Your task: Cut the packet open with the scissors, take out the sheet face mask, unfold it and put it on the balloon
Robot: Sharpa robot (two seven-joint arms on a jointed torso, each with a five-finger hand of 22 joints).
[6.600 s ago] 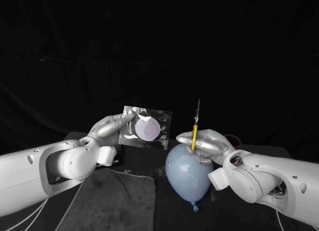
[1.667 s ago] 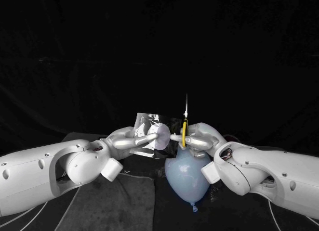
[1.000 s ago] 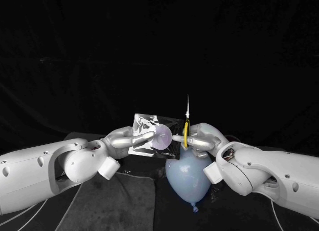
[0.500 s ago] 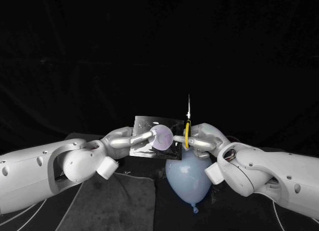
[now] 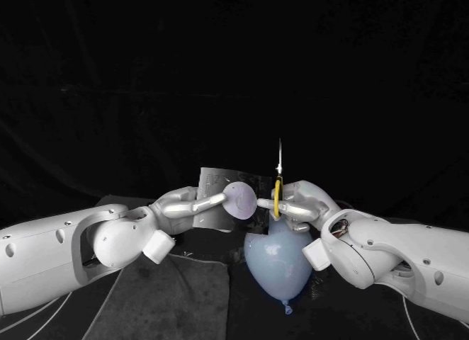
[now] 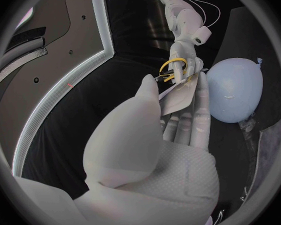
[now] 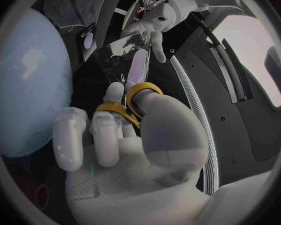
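Pinching the packet (image 5: 216, 180), the left hand (image 5: 178, 205) faced scissors (image 5: 278, 188) gripped by the right hand (image 5: 304, 205). Cutting cleanly likely needed blades square across its edge.

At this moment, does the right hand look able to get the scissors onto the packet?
Probably yes. The right hand holds the scissors with the blades pointing up, close beside the packet that the left hand holds up. Nothing stands between them; the balloon lies lower, below the hands.
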